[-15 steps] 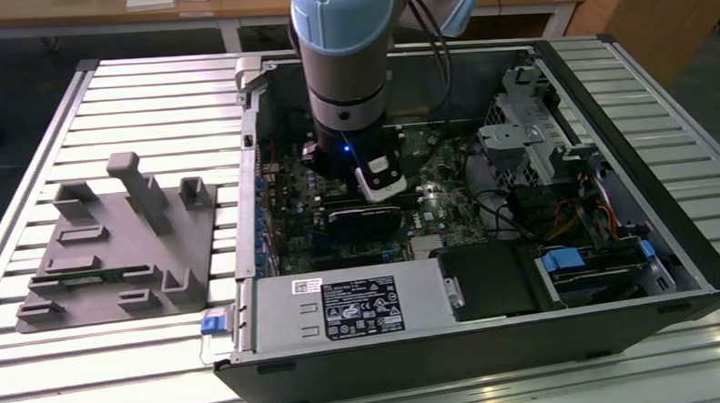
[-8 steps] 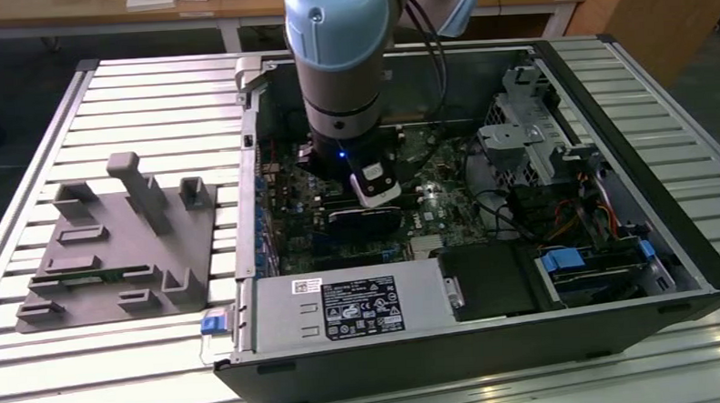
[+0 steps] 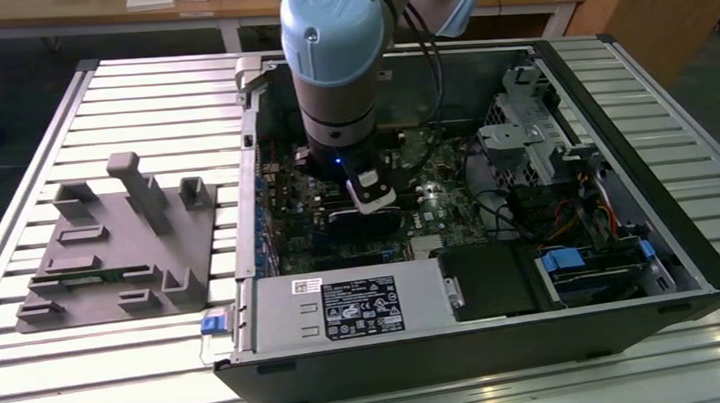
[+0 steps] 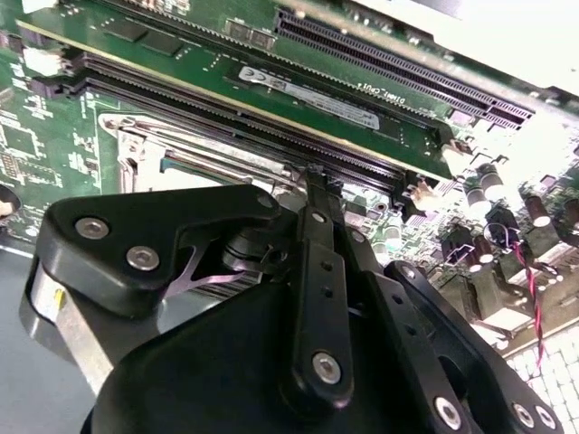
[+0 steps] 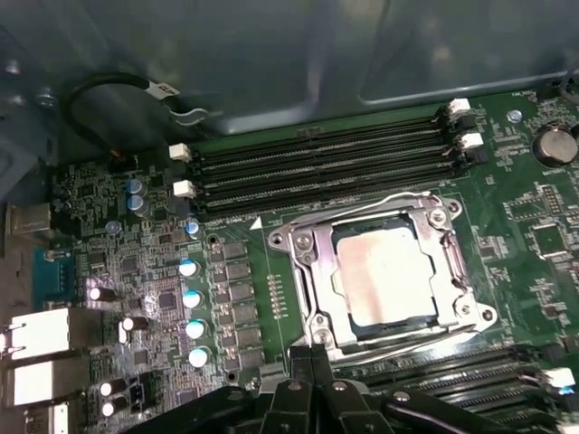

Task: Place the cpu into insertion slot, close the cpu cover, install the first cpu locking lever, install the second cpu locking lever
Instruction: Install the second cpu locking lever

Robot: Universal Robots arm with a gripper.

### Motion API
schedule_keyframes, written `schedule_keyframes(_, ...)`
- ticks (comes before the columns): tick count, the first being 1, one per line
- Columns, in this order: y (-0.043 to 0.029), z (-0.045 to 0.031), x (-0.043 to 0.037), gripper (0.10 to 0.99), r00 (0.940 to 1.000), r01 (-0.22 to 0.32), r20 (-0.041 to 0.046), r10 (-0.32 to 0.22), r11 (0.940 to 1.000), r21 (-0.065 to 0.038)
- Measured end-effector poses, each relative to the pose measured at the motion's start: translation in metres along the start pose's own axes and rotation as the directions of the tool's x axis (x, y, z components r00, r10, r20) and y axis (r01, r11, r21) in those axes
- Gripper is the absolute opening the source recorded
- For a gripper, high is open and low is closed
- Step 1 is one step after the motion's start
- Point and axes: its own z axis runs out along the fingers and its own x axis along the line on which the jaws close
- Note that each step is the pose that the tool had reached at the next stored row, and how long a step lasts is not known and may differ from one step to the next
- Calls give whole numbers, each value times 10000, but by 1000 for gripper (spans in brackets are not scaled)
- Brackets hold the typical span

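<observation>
Computer case [image 3: 655,271]: lying open on the slatted table [image 3: 52,379] as I am watching remotely, holding the green motherboard [image 5: 271,271].
Arm: reaching down into the case.
Gripper [image 5: 312,362]: hovering just beside the socket; I am seeing its black fingers [image 4: 317,262] pressed together, gripping nothing.
Insertion slot [image 5: 303,262]: sitting beside the memory slots [image 5: 317,163].
Cpu cover [image 5: 452,262]: lying closed, framing the chip.
Cpu [image 5: 384,276]: sitting in the slot, silver face showing.

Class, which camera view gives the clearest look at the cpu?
The first wrist view: the cpu lies face-up in the insertion slot, wholly in sight. In the second wrist view the pincer covers most of that area; in the exterior view the arm blocks it.
</observation>
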Motion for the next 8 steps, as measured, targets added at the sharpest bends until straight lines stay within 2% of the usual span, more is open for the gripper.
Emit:
schedule_keyframes(3, -9, 22, 10, 106, 10000, -1, -9, 1, 10000, -50)
schedule_keyframes(8, -14, 35, 14, 106, 10000, -3, -11, 3, 10000, -54)
